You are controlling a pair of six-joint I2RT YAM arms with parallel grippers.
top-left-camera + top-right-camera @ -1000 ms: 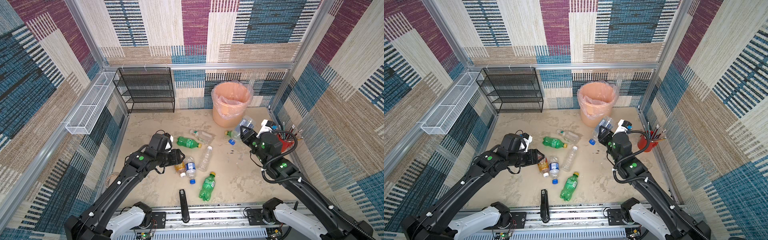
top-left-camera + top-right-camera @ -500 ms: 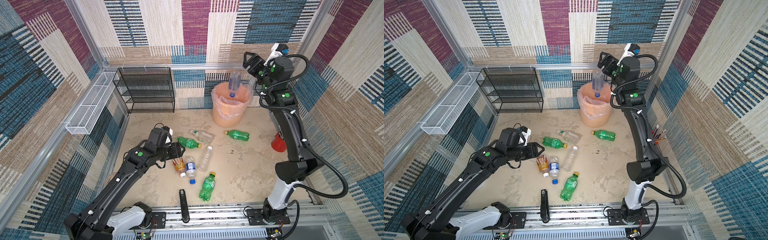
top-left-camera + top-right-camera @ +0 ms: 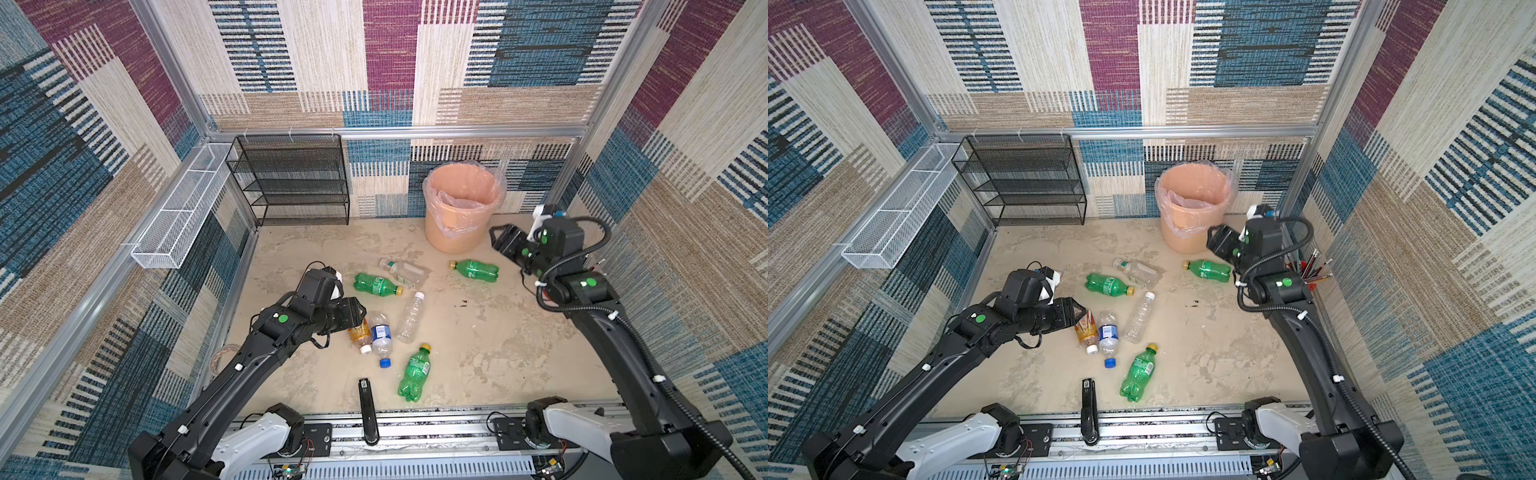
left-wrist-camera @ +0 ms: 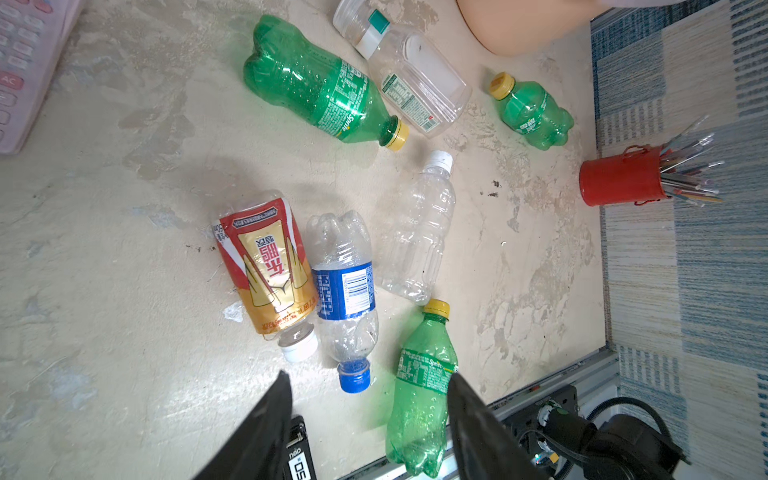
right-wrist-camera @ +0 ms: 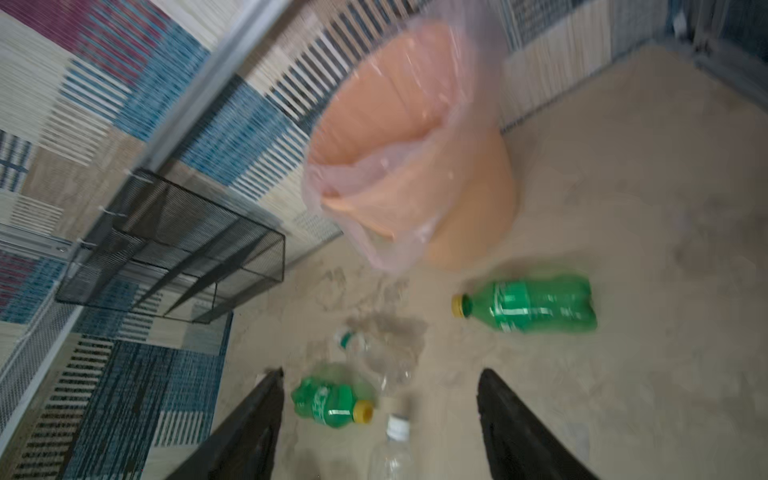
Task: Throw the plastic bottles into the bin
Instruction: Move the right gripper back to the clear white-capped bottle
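Observation:
Several plastic bottles lie on the floor. There are three green ones (image 3: 377, 284) (image 3: 473, 270) (image 3: 415, 372), a squat clear one (image 3: 403, 270), a slim clear one with a white cap (image 3: 410, 316), a blue-labelled one (image 3: 381, 334) and an amber one (image 3: 359, 332). The peach bin (image 3: 453, 237) with its clear bag stands at the back right. My left gripper (image 3: 357, 309) hovers open over the amber bottle's base; in the left wrist view nothing sits between its fingers (image 4: 282, 395). My right gripper (image 3: 496, 239) hangs open and empty just right of the bin.
A black mesh shelf (image 3: 291, 178) stands at the back left and a white wire basket (image 3: 183, 208) hangs on the left wall. A black stapler (image 3: 368, 409) lies at the front edge. A red pencil cup (image 4: 619, 180) is on the right and a pink calculator (image 4: 20, 62) on the left.
The right arm rose from the floor with a clear bottle, let it go over the bin, and has come back down beside the bin, empty. The left arm barely moved.

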